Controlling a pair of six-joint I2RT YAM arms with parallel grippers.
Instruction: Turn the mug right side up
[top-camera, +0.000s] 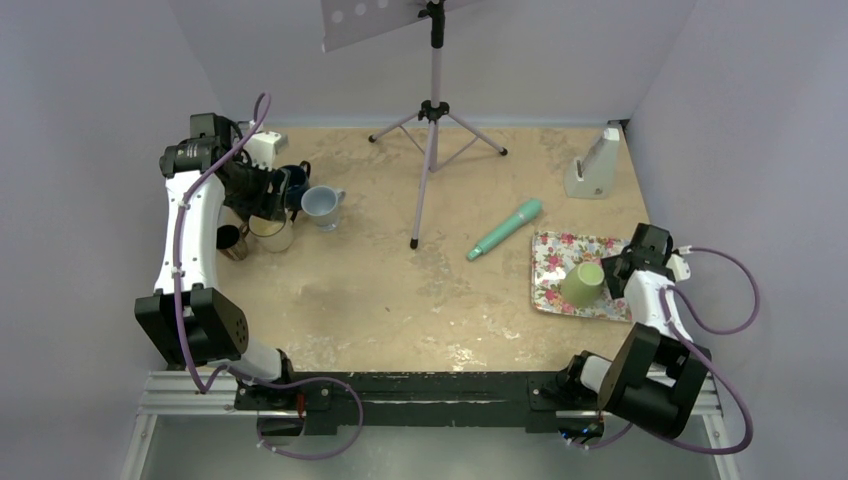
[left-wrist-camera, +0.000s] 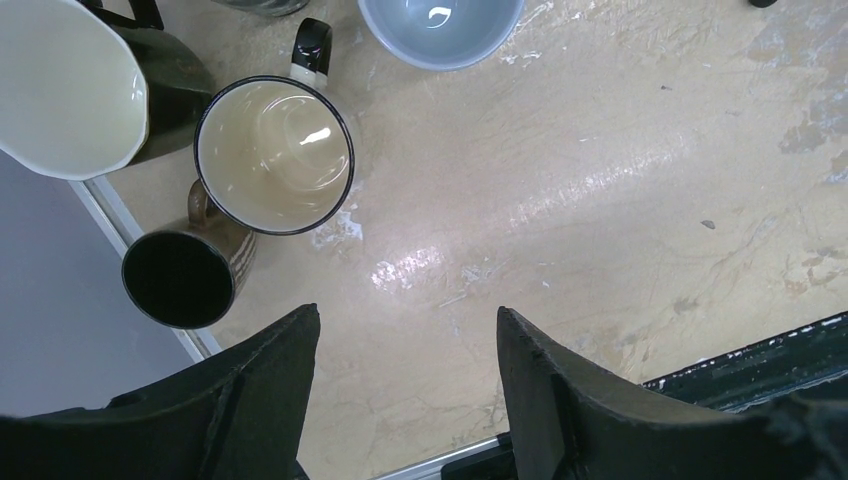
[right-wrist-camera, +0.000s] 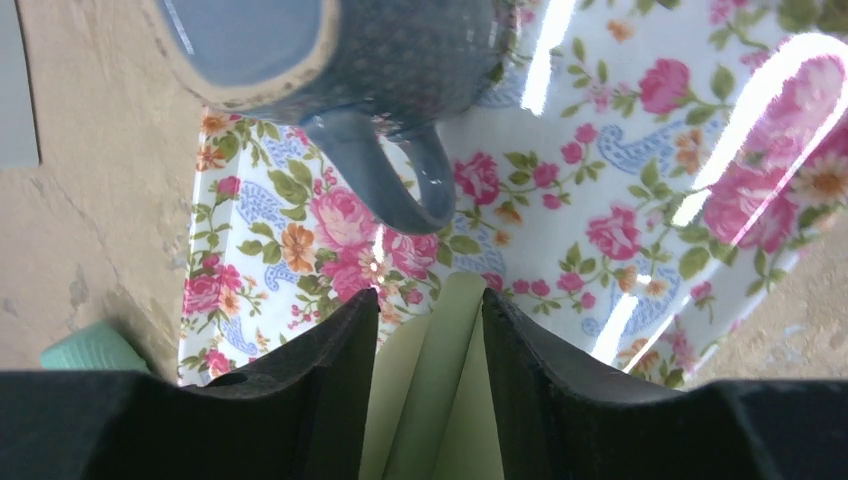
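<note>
Hazard: as it turns, the green mug (top-camera: 583, 283), over the floral tray (top-camera: 552, 252) at the right of the overhead view, could slip from a narrow pinch or strike the grey-blue mug (right-wrist-camera: 400, 60) just ahead. The right end effector (right-wrist-camera: 428, 305) is closing on its handle. The left end effector (left-wrist-camera: 405, 318) is spread wide and empty above the desk (left-wrist-camera: 600, 200).

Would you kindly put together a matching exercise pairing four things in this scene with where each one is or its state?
1. green mug
2. teal tube
3. pale blue mug
4. left hand

A. open, holding nothing
B. lying on the table
C. on the floral tray
D. upright, mouth up, far left

Pairs: 1-C, 2-B, 3-D, 4-A.
</note>
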